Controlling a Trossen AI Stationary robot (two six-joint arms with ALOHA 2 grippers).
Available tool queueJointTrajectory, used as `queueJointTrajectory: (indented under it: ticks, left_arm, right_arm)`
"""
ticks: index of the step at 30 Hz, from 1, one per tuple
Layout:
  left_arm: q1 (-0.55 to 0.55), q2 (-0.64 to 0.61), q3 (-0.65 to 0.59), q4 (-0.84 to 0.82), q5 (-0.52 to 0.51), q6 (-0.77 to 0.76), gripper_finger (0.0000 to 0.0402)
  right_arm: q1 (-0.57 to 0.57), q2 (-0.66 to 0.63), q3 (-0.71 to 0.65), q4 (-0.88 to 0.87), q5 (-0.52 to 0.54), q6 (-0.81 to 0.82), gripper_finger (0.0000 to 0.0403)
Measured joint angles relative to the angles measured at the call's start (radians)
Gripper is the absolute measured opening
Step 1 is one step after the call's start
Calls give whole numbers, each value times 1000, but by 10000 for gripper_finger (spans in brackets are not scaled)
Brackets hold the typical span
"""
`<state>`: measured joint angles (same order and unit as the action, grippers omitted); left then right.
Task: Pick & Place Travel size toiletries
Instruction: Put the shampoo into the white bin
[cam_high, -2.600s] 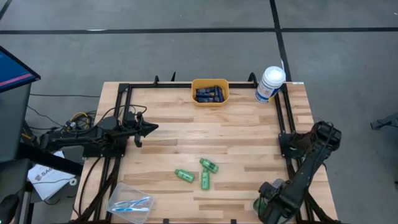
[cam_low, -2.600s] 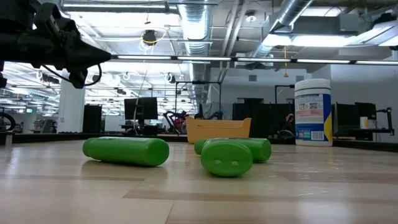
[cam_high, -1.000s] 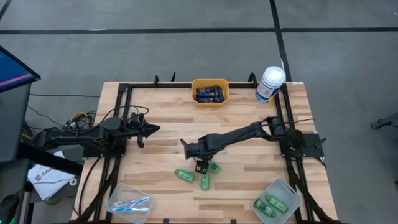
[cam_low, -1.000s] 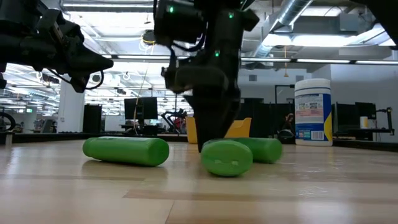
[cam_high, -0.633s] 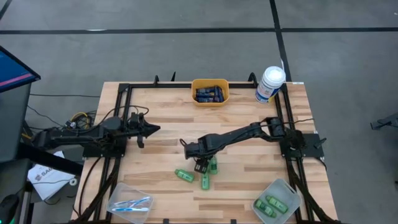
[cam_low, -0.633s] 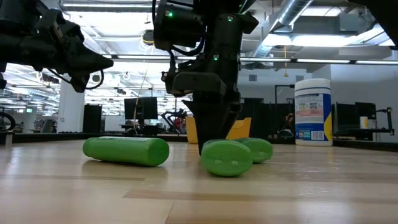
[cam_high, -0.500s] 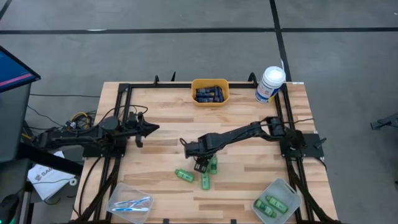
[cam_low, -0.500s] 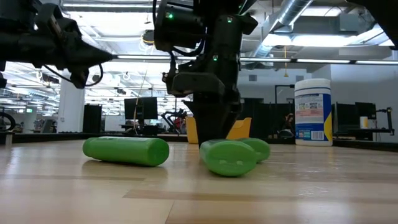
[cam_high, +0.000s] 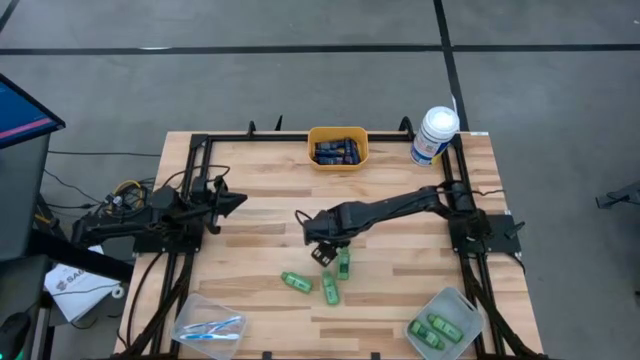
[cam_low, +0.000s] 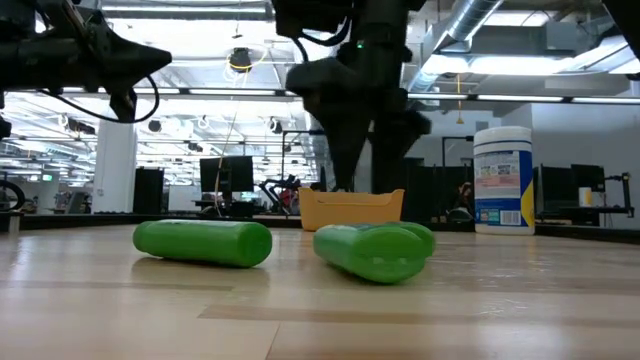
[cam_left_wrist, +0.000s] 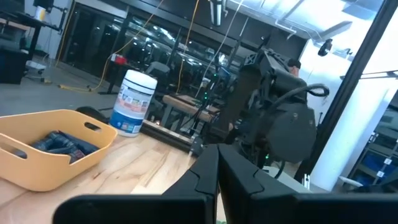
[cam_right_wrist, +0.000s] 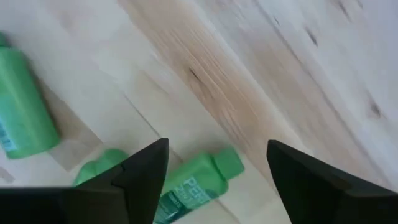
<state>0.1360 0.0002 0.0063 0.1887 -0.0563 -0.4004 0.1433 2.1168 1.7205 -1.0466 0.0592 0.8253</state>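
Three small green bottles lie on their sides on the wooden table: one (cam_high: 295, 282) toward the left, one (cam_high: 329, 290) nearest the front edge and one (cam_high: 343, 263) behind it. My right gripper (cam_high: 323, 252) hangs open and empty just above them, fingers pointing down. In the right wrist view the bottle with the printed label (cam_right_wrist: 193, 180) lies below the gap between the fingers, untouched. In the low view the gripper (cam_low: 362, 165) is clear of the table. My left gripper (cam_high: 236, 201) is shut and empty above the table's left side.
A yellow bin (cam_high: 338, 160) with dark navy tubes stands at the far edge, with a white canister (cam_high: 433, 135) to its right. A clear tub (cam_high: 443, 325) with green bottles is at the near right. A clear tub (cam_high: 208, 325) with toothbrushes is at the near left.
My right gripper has risen from the bottles and drawn a little toward the far edge. The front bottle has turned about on the table, so it no longer points end-on at the low camera. My left gripper has shifted slightly toward the table's far left.
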Motion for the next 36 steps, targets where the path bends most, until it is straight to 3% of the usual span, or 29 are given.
queueJointTrajectory:
  ticks: [3, 11, 25, 29, 36]
  left_arm:
    - [0, 0, 0, 0, 0, 0, 1]
    - [0, 0, 0, 0, 0, 0, 1]
    - [1, 0, 0, 0, 0, 0, 1]
    - [1, 0, 0, 0, 0, 0, 1]
    - [1, 0, 0, 0, 0, 0, 1]
  right_arm:
    - [23, 4, -5, -72, 18, 79, 267]
    - [53, 16, -85, 3, -24, 240, 268]
    - [86, 12, -209, 130, -107, 294, 263]
    - [96, 12, -211, 134, -104, 268, 232]
    - [97, 12, -211, 140, -114, 212, 134]
